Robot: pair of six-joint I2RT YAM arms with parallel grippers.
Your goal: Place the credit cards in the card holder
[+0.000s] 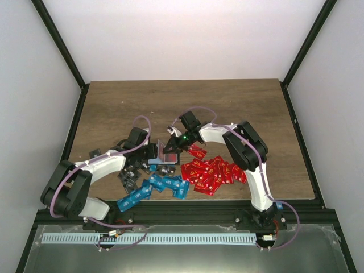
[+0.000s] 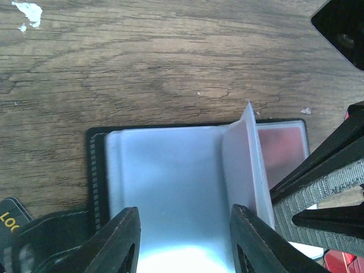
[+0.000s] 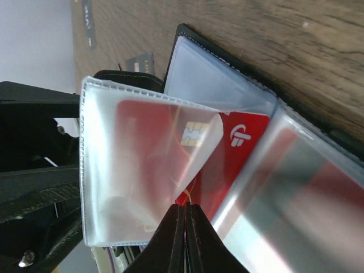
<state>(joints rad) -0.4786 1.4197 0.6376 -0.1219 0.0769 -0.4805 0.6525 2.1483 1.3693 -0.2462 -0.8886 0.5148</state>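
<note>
The card holder (image 1: 163,153) lies open on the table between both grippers, black outside with clear blue-grey sleeves (image 2: 170,182). My left gripper (image 2: 185,242) is open, its fingers (image 2: 122,239) spread over the holder's near sleeve. My right gripper (image 3: 185,219) is shut on the edge of a red card (image 3: 242,142), which sits partly inside a lifted clear sleeve (image 3: 131,170). Another red card shows in the far sleeve (image 2: 281,151). Loose red cards (image 1: 211,172), blue cards (image 1: 158,186) and dark cards (image 1: 128,176) lie near the front edge.
The right gripper's finger (image 2: 324,185) crosses the right side of the left wrist view, close to my left fingers. A dark card (image 2: 8,219) lies by the holder's left corner. Bare wood (image 1: 182,102) stretches behind the holder.
</note>
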